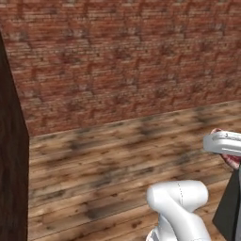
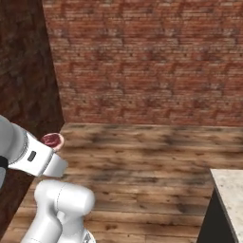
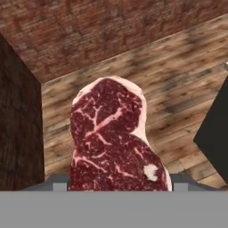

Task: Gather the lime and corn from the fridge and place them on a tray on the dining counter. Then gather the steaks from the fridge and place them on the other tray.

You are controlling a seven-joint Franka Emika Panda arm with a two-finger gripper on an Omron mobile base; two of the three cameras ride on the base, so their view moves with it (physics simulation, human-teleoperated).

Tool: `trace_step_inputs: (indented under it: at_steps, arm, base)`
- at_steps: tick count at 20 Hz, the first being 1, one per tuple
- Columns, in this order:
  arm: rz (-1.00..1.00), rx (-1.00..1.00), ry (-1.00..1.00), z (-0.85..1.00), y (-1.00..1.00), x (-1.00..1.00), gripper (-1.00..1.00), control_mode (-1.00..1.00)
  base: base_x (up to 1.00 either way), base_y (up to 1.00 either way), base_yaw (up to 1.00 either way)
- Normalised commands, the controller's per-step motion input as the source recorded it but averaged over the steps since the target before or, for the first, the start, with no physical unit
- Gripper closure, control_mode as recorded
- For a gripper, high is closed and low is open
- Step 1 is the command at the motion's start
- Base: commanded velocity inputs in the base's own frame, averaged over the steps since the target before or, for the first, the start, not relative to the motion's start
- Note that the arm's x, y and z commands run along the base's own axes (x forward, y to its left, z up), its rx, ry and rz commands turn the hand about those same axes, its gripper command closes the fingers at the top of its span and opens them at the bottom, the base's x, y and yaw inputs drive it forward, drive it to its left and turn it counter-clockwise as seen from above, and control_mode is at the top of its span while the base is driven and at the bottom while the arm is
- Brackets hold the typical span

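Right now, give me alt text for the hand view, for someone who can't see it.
A raw steak, dark red with pale marbling and a white fat rim, stands up from the gripper at the bottom of the picture. Behind it are a wooden plank floor and a red brick wall.

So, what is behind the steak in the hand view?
Behind the steak lie the wooden floor and the brick wall. The steak covers the floor directly behind it.
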Motion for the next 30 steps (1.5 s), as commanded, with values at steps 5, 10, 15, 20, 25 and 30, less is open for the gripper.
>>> trace_step_inputs:
  at_steps: [5, 10, 15, 20, 25, 30]
  arm:
    - [0.00, 0.00, 0.00, 0.00, 0.00, 0.00, 1.00, 1.00]
    - [0.00, 0.00, 0.00, 0.00, 0.00, 0.00, 1.00, 1.00]
    - [0.00, 0.00, 0.00, 0.00, 0.00, 0.00, 1.00, 1.00]
    - [0.00, 0.00, 0.00, 0.00, 0.00, 0.00, 1.00, 1.00]
    - [0.00, 0.00, 0.00, 0.00, 0.00, 0.00, 1.00, 1.00]
    - [0.00, 0.00, 0.00, 0.00, 0.00, 0.00, 1.00, 1.00]
  base:
    - [0.76, 0.15, -0.41]
    - [0.70, 0.26, -0.43]
    - [0.63, 0.29, -0.45]
    - [0.60, 0.25, -0.45]
    - [0.56, 0.38, -0.46]
    - [0.52, 0.43, -0.48]
